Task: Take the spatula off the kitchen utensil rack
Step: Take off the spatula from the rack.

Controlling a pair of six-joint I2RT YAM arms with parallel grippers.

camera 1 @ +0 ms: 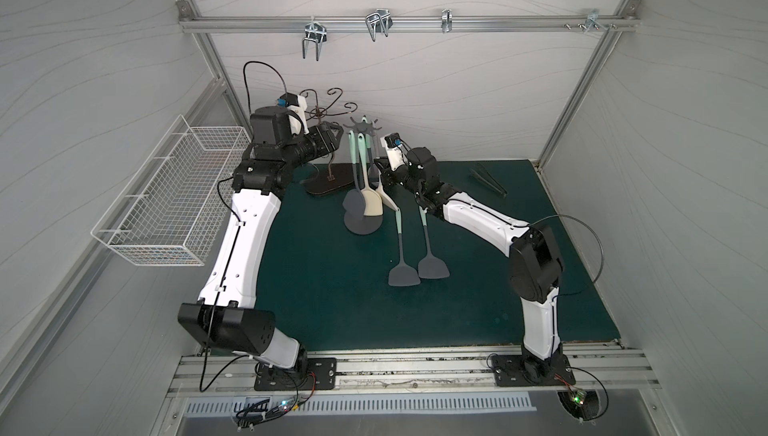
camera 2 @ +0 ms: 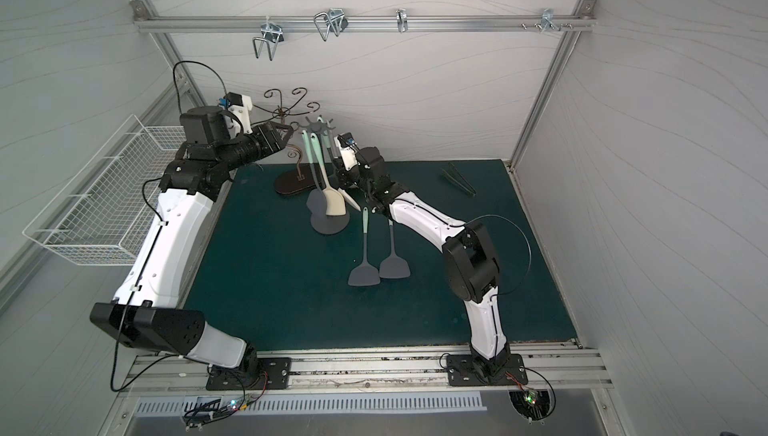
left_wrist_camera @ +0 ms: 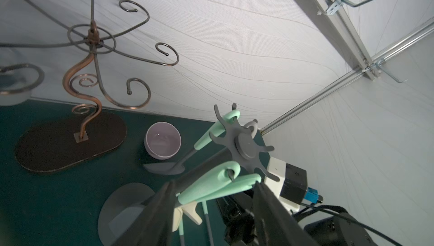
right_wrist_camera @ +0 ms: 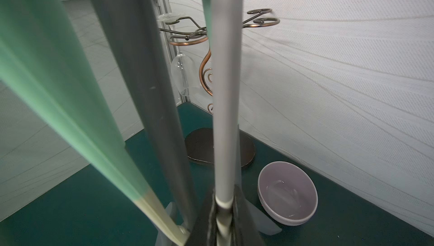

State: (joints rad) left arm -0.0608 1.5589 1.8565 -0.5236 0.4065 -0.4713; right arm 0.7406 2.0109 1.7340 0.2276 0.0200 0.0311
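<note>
Spatula [camera 1: 371, 204]: mint-green handle, flat cream silicone blade, hanging on the kitchen utensil rack [camera 1: 365, 123], a tall dark-grey stand with a star-shaped prong top, mid-rear of the dark green surface [camera 1: 332, 296]. Taking this one as the target is my call. A second mint-handled utensil [camera 1: 352, 204] with a dark grey blade hangs right beside it, and the blades overlap in both top views. Long axis near vertical, hang-hole up on a prong, blade down just over the rack's round base.

Left tool [left_wrist_camera: 216, 185]: jaws apart, still short of the tops of both mint handles just under the prongs. The handles sit beyond the fingertips [left_wrist_camera: 164, 209]. No contact yet, so not calling it a grip. It comes in side-on from the rack's left, across the handle axis. Left arm is the nearer one to the hang point.

Right tool [right_wrist_camera: 224, 201]: clenched on a thin pale-grey rod [right_wrist_camera: 225, 92] lower in the cluster, on the rack's other side. Rack pole or utensil shaft, cannot tell.

Coming move, my read: pinch the handle, then up and outward off the prong tip. A flat sideways pull would likely drag the rack. Risk: both handles get caught together.

Also: a grey-bladed turner [camera 1: 404, 276] and its twin [camera 1: 433, 267] flat on the surface, apart from the rack. Brown curly-wire stand [camera 1: 328, 186] just beside it, lilac bowl [left_wrist_camera: 162, 142] near.
</note>
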